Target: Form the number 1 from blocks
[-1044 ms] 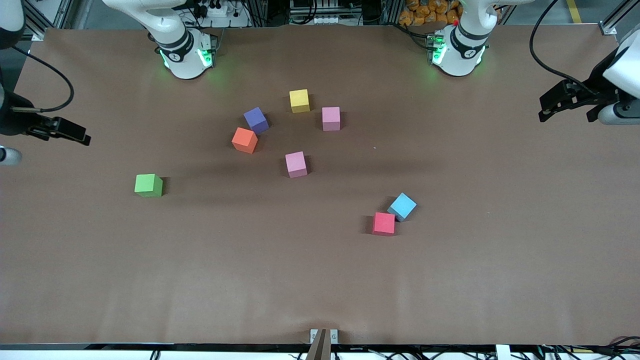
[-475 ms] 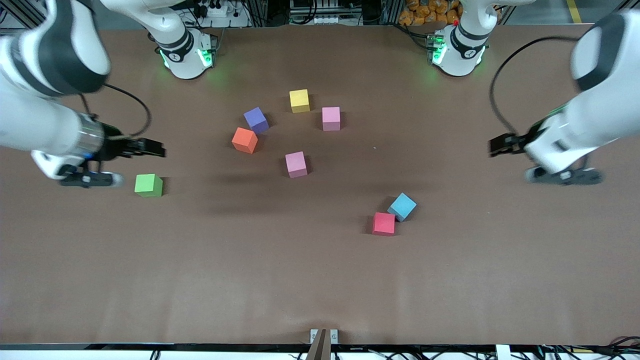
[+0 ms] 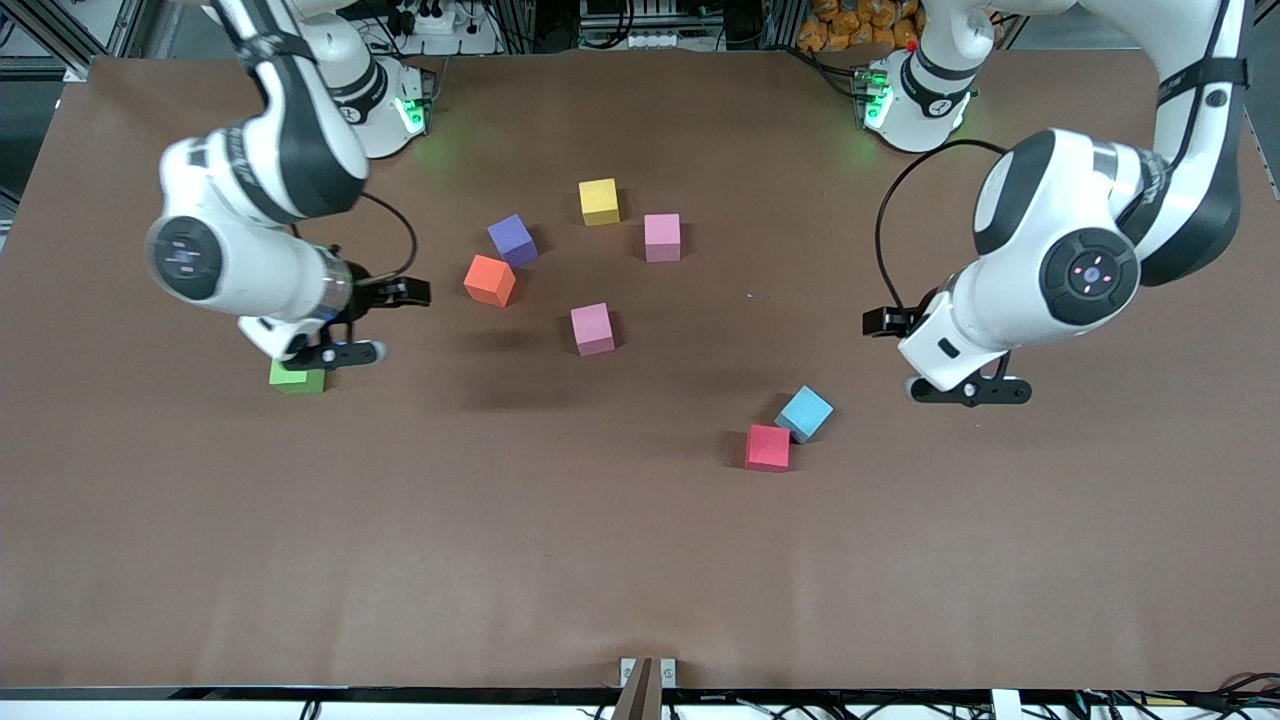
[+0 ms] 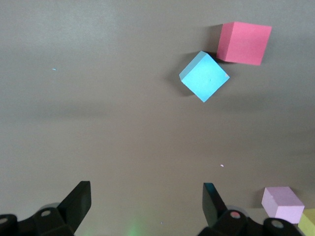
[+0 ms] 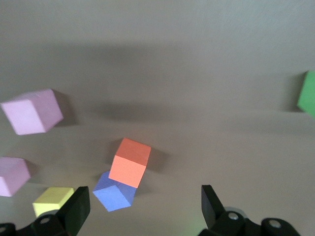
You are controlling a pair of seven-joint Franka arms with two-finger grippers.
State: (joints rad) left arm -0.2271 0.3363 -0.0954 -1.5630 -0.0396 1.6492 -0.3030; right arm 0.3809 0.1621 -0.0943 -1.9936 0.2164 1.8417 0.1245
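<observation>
Overall light: even and fairly bright from overhead; the brown table point(image 3: 640, 560) shows matte, no glare.
Shadows of my arms: broad soft dark bands on the table near the pink cube point(image 3: 592, 328), seen in the front view and both wrist views.
Cube shadows: short, soft-edged, tight against each block, for example beside the red cube point(image 3: 767, 446).
Coloured light: green glow on the table around my two bases.
Right wrist view: slightly soft; the green cube point(image 5: 308, 92) at the frame edge is smeared.
Left wrist view: sharper; the light blue cube point(image 4: 204, 76) has crisp edges.
</observation>
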